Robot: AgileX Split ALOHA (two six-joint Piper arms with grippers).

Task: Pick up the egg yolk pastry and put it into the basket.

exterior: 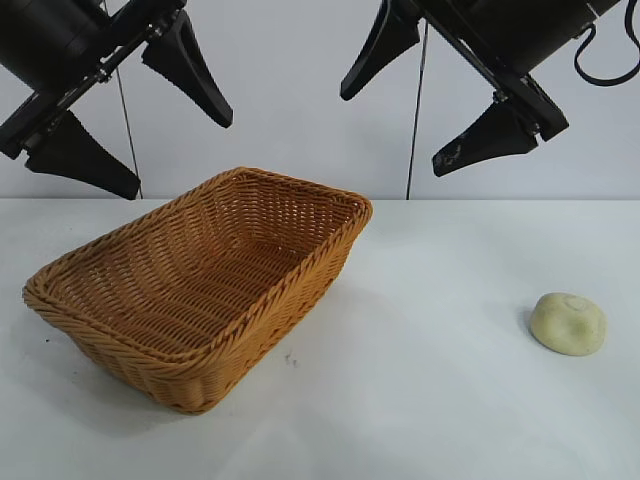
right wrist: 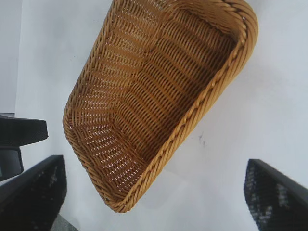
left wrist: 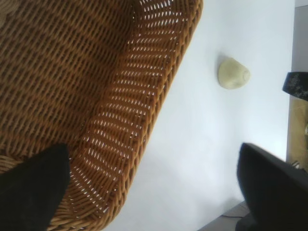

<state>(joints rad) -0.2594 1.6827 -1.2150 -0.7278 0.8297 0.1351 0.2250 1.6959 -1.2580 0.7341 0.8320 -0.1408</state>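
Claws, left [exterior: 120, 110] and right [exterior: 440, 95], wide, raised, empty; egg yolk pastry [exterior: 568, 323] on counter [exterior: 430, 400], reachable beside basket [exterior: 200, 275].

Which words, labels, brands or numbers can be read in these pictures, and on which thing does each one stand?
None can be read.
egg yolk pastry: only a faint round mark on top, no letters.
basket: plain wicker, no label.
right gripper: small pale marks on one finger, too small to read.
left gripper: no marking visible.
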